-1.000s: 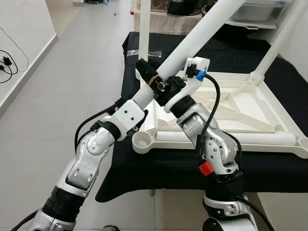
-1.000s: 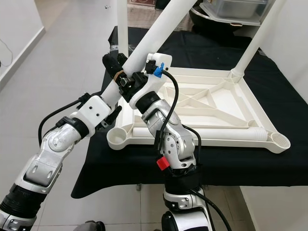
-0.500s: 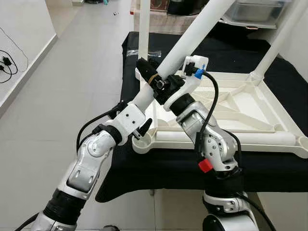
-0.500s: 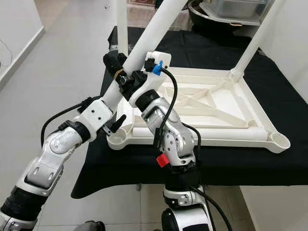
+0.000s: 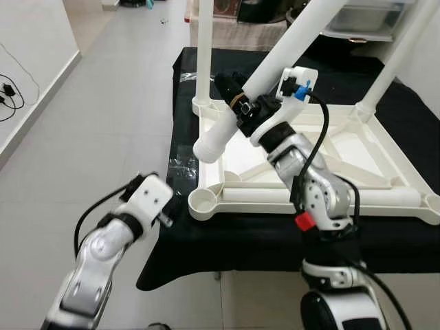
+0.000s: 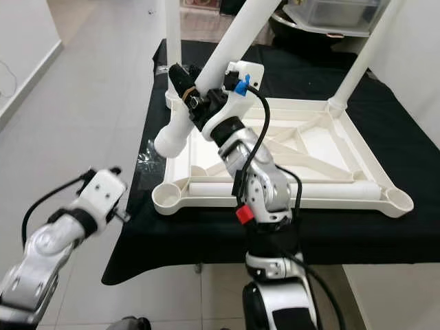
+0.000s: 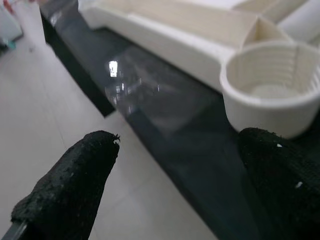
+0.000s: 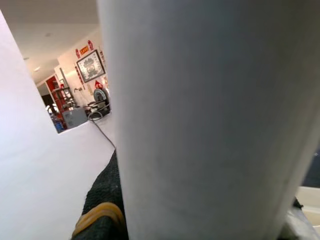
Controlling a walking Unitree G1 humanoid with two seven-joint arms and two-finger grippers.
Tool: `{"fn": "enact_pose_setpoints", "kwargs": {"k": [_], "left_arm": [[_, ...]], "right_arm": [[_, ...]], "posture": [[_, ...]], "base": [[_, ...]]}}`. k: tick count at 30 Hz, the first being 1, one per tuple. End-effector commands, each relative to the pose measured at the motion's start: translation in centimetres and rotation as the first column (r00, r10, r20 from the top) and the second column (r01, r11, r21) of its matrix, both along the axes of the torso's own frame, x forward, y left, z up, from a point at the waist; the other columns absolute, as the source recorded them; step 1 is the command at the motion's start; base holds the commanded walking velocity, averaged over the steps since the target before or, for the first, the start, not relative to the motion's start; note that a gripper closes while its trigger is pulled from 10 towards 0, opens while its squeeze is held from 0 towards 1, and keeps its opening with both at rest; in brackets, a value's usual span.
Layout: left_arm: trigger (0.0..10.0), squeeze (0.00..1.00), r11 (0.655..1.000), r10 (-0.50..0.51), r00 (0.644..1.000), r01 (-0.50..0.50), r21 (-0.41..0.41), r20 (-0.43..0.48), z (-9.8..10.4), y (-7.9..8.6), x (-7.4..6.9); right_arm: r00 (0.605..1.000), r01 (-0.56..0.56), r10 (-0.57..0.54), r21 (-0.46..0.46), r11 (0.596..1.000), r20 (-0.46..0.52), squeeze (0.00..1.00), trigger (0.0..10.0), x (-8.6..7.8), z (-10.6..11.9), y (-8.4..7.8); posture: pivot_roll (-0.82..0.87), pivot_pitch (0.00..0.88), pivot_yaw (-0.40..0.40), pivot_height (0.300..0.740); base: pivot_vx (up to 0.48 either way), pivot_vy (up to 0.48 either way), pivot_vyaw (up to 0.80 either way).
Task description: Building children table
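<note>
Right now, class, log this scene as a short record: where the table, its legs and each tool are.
table top: upside down on a black cloth
fitted legs: two upright, far corners
loose leg: tilted, in the right tool
empty socket: near left corner
left tool: open, low beside that socket, holding nothing

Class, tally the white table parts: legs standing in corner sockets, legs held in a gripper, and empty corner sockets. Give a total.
standing legs: 2
held leg, in the right gripper: 1
empty sockets: 2
Total: 5
</note>
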State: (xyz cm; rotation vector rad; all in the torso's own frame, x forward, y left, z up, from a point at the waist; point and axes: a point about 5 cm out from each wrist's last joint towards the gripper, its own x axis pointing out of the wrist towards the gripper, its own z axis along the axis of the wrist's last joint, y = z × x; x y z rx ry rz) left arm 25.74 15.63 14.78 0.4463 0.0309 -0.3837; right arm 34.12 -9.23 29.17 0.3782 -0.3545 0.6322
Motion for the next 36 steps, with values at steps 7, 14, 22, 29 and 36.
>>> {"fn": "enact_pose_setpoints", "kwargs": {"k": [7,14,22,29,36], "left_arm": [[10.0,0.0,0.97,-0.058,0.998,0.053,-0.236,-0.015,0.4,-3.2,-4.0],[10.0,0.0,0.945,-0.052,0.994,0.017,-0.327,-0.098,-0.8,-5.8,-6.3],[10.0,0.0,0.949,-0.071,0.986,0.02,-0.315,-0.153,-1.4,-6.5,-7.4],[10.0,0.0,0.945,-0.058,0.983,-0.001,-0.326,-0.172,-1.3,-6.5,-7.8],[10.0,0.0,0.944,-0.059,0.982,-0.004,-0.329,-0.18,-1.3,-6.5,-8.2]], "right_arm": [[0.997,0.024,-0.014,-0.133,0.991,0.075,0.0,10.0,0.6,-0.4,-1.0],[0.998,0.028,-0.02,-0.152,0.988,0.054,0.0,10.0,0.7,-1.6,-1.0],[0.998,0.042,-0.032,-0.192,0.98,0.054,0.0,10.0,2.0,-1.2,-1.8],[0.99,-0.122,0.134,-0.256,0.959,0.03,0.0,10.0,2.5,-1.5,-2.2],[0.951,-0.29,0.309,-0.328,0.899,0.007,0.0,10.0,2.4,-1.7,-3.1]], "posture": [[0.08,0.109,-0.123,0.74],[0.09,0.117,-0.128,0.74],[0.08,0.14,-0.134,0.74],[0.09,0.145,-0.13,0.74],[0.1,0.151,-0.135,0.74]], "base": [[0.0,0.0,0.11],[0.0,0.0,0.8],[0.0,0.0,0.6],[0.0,0.0,0.0],[0.0,0.0,0.0]]}}
